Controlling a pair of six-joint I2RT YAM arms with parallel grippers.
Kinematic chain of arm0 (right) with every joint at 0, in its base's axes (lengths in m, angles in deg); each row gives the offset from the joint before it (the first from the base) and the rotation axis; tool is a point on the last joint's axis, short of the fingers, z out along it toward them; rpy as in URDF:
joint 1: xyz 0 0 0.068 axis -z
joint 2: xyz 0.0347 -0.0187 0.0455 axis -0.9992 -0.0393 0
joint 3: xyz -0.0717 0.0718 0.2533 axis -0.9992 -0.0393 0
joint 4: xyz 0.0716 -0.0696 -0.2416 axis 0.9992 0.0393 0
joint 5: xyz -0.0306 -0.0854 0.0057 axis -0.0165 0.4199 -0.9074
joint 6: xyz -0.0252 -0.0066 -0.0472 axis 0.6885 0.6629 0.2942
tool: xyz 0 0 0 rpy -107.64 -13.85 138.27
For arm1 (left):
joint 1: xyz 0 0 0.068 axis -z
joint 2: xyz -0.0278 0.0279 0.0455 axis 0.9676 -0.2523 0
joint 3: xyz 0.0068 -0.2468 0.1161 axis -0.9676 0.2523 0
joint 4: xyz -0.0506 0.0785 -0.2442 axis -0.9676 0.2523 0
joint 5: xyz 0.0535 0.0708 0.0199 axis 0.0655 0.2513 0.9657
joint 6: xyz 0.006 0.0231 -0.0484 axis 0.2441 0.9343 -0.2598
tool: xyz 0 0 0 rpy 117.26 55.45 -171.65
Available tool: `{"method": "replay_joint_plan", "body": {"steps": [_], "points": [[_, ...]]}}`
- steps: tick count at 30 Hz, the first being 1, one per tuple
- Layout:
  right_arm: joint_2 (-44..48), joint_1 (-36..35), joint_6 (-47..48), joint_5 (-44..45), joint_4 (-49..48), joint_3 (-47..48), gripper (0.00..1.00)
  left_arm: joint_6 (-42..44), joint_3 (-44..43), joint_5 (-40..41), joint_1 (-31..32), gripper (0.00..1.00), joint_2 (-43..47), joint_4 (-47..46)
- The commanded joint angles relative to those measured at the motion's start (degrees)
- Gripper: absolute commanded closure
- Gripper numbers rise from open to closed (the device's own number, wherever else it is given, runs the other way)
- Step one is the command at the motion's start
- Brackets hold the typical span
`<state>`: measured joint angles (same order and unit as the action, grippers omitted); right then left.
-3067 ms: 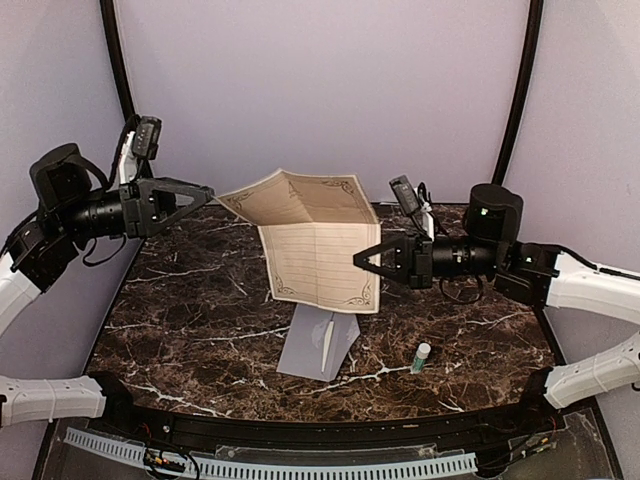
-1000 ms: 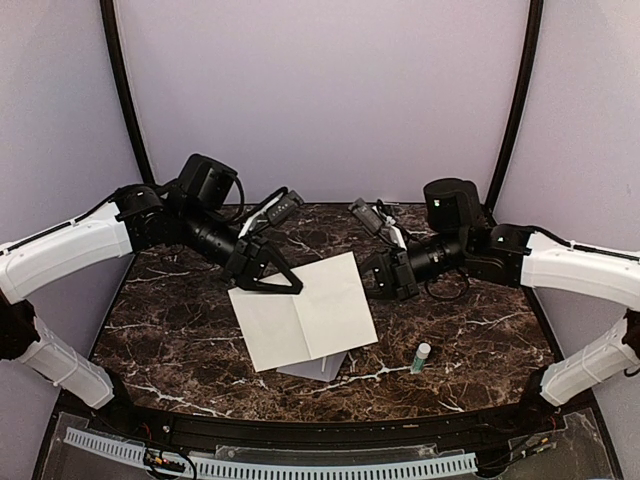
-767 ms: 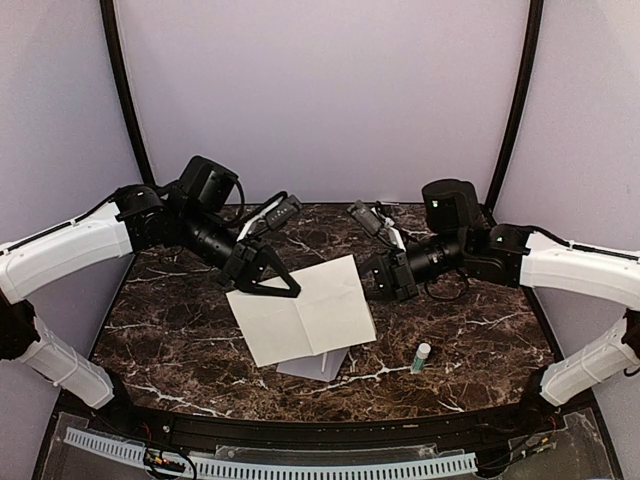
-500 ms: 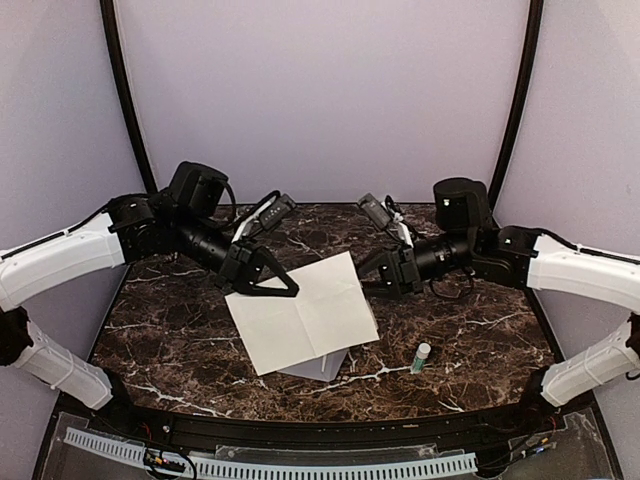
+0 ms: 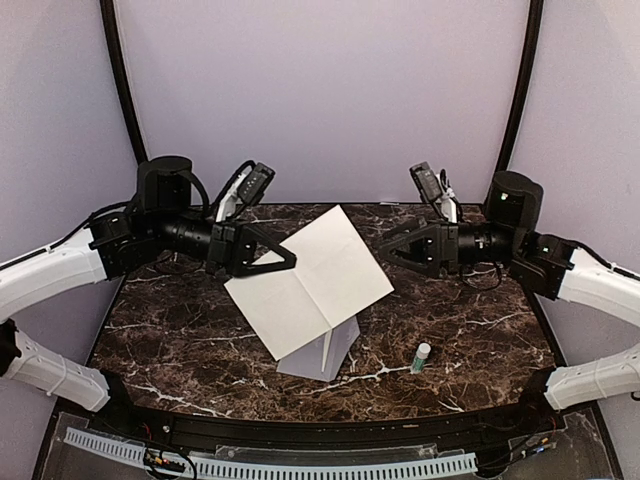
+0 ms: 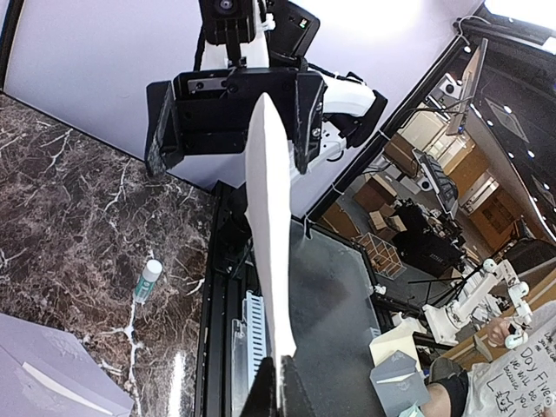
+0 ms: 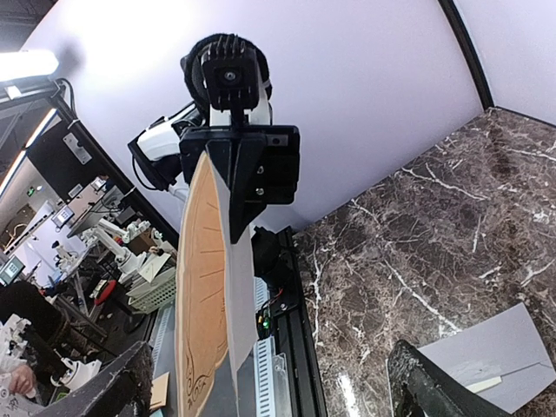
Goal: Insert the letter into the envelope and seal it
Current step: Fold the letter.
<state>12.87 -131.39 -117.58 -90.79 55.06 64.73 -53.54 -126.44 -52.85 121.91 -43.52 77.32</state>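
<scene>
Pinching tight, your left gripper (image 5: 291, 262) holds the letter (image 5: 318, 275) up in the air above the envelope (image 5: 322, 352). Your right gripper (image 5: 386, 250) is spread wide by the letter's other edge. Only the right wrist view shows the letter's tan printed side.

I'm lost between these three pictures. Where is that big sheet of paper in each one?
Top external: the letter is held up at centre, blank side towards the camera.
Left wrist: edge-on, a white strip running up the middle.
Right wrist: edge-on, left of centre, tan printed face showing.
Shared landmark: the grey envelope on the table, below the letter from above, bottom left in the left wrist view, bottom right in the right.
</scene>
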Motion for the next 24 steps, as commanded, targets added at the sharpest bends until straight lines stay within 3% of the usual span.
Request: {"method": "replay_joint_plan", "body": {"steps": [1,13,16,18,23,24], "points": [[-1.66,-3.08,-0.09,-0.7,-0.62,0.94,0.1,-2.17,0.76,-1.31,0.23,1.0,-0.25,-5.09],[-7.35,-7.25,-0.62,-0.35,-1.24,4.35,0.22,0.54,0.46,0.05,0.24,1.0,-1.61,-0.75],[-8.37,-7.25,-0.57,-0.66,-1.34,5.02,0.29,1.41,0.11,0.05,0.28,1.0,-2.05,0.8],[-9.31,-7.25,-1.01,-1.22,-1.99,5.35,0.4,2.2,-0.09,-0.09,0.32,1.0,-2.25,1.96],[-11.75,-7.36,-1.75,-2.61,-2.2,6.78,0.97,3.57,0.09,-0.56,0.32,1.0,-2.56,3.68],[-11.64,-7.35,-1.87,-2.28,-2.26,6.78,1.0,3.77,-0.01,-0.65,0.32,0.96,-2.65,3.99]]}}
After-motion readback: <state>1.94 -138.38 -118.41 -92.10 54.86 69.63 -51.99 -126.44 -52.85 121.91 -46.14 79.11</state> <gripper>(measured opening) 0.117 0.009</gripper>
